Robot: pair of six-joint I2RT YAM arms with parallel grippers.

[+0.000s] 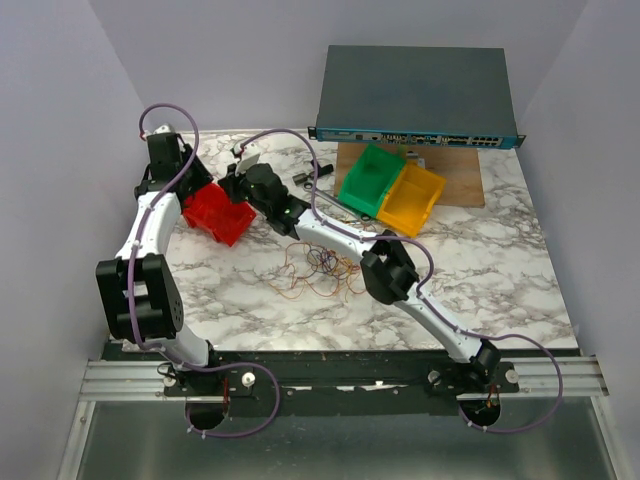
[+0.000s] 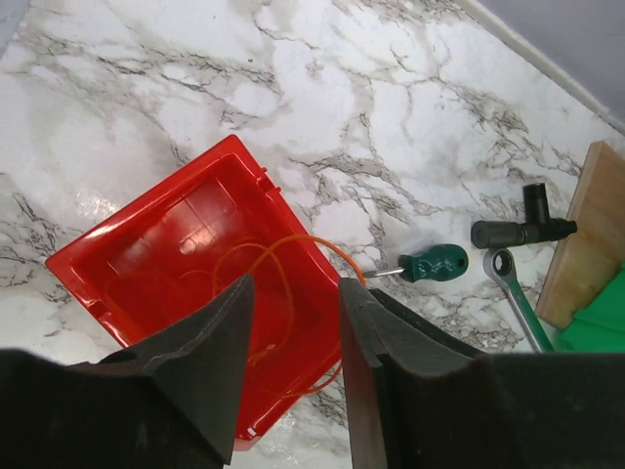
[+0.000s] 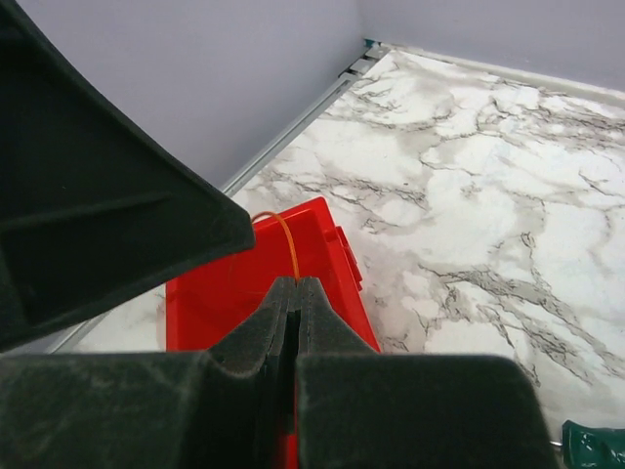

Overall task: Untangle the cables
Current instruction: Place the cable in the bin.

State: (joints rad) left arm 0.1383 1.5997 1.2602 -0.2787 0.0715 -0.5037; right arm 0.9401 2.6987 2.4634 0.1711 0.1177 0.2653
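Many hair-thin cables lie in a loose tangle on the marble surface. Orange, yellow, red and dark strands loop over one another there, partly under the right arm.

One orange cable is well apart from that heap. It hangs from the right jaws over the red bin in a wide, springy loop, and one bend is held up above the rim on the side toward the screwdriver.

The left arm runs up the left side of the surface from a raised elbow, with its wrist bent over the bin. The left jaws stand apart above the bin, gripping nothing. The loop shows in the gap between the dark fingers.

The right arm stretches diagonally from its base at the near right, across the heap, to the far left. Its wrist ends just beside the bin. The right jaws are pressed shut, pad against pad. A thin orange strand comes out of the seam at their tips and arcs toward the bin's rim (it is the cable that hangs over the bin).
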